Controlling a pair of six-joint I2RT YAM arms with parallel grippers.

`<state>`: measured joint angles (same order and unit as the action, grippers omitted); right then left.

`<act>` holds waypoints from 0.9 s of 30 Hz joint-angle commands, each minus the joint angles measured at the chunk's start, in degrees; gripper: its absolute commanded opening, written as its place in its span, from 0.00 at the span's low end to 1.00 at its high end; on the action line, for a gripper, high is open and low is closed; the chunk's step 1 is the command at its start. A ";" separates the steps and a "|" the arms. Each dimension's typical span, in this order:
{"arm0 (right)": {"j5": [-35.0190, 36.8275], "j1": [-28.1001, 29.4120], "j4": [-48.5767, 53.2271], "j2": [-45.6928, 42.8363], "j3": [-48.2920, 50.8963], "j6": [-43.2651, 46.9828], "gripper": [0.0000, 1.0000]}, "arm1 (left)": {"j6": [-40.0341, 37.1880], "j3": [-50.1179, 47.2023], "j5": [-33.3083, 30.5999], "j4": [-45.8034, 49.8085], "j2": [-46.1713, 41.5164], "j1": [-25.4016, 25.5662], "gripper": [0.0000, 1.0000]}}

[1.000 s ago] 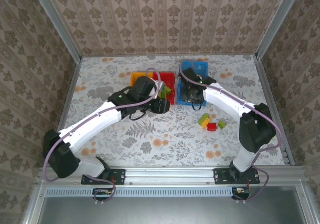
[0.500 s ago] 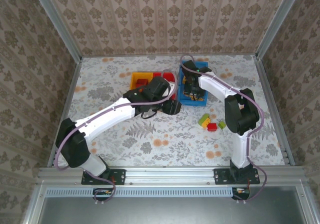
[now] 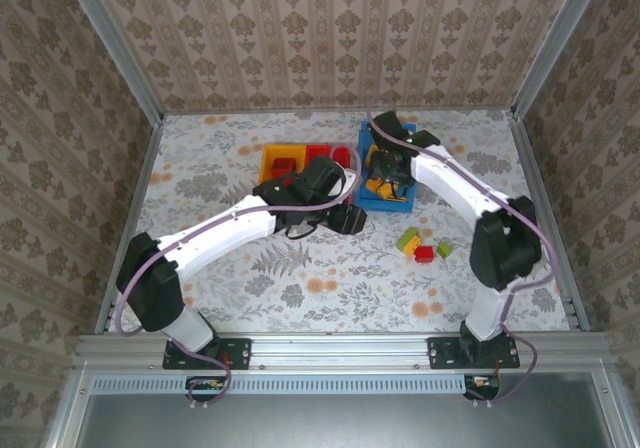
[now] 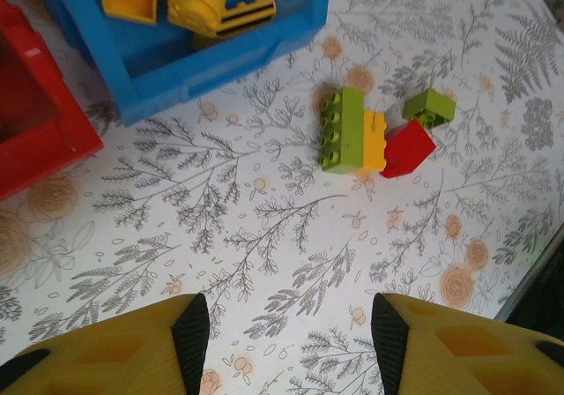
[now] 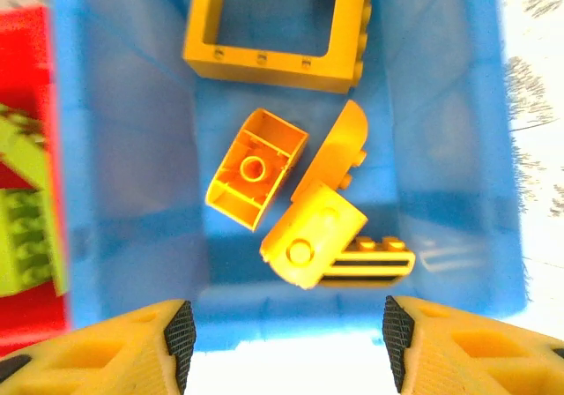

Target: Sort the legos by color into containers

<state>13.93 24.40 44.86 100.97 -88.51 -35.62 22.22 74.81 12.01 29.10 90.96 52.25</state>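
Right gripper (image 5: 288, 338) gapes empty, binned yellow legos (image 5: 258, 170) between its fingers; left gripper (image 4: 289, 329), equally open and empty, faces loose legos (image 4: 361, 135) ahead, likely for picking.

The left arm (image 3: 215, 234) and right arm (image 3: 455, 183) share one build: white tubular plastic links between bulky black joint housings, with a thin lilac cable (image 3: 118, 313) looping along each. The left gripper (image 4: 286, 333) and right gripper (image 5: 286, 342) carry chunky orange-yellow plastic fingers (image 4: 106, 351) with recessed pockets and black inner pads (image 4: 190, 329).
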 commanded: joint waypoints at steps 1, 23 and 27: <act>3.41 0.12 -0.35 -8.68 5.74 1.90 0.61 | -2.11 2.63 2.84 0.42 3.71 1.36 0.56; 2.31 -18.17 17.72 -48.05 35.28 -1.20 0.63 | -5.24 35.28 1.29 6.75 34.97 12.67 0.54; 2.77 -20.11 21.04 -50.68 33.38 -1.45 0.67 | -10.32 37.46 0.22 7.55 36.56 15.32 0.57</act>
<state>14.66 5.30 59.90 52.42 -52.38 -36.21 17.02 109.25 13.04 34.70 126.52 65.63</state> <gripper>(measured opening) 0.663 0.563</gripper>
